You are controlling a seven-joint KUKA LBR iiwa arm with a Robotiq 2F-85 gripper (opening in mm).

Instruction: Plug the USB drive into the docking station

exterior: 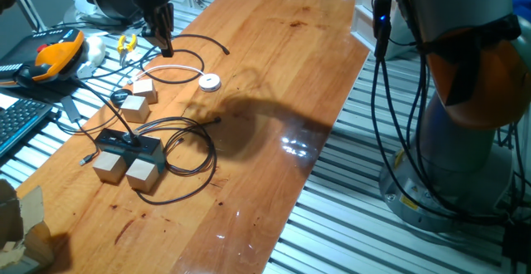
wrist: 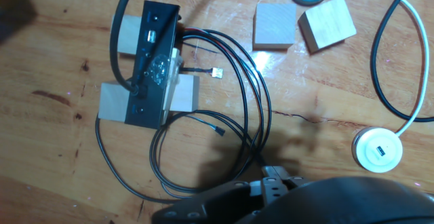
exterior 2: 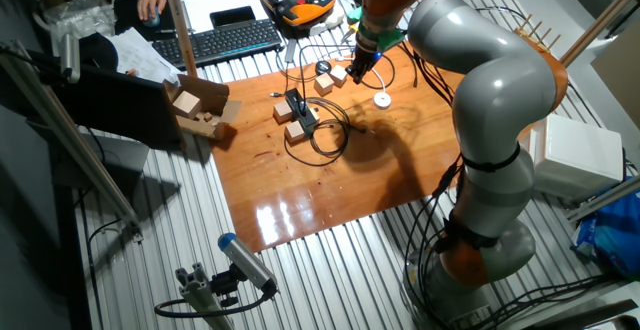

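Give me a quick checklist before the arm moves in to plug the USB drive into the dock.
1. Docking station in view, standing between wooden cubes: ok.
2. USB drive seen in the gripper: cannot tell.
3. Gripper lined up with the dock: not ok, it hangs well away, nearer the white puck.
4. Free port visible: cannot tell.
5. Path free of cables: not ok, loops lie beside the dock.
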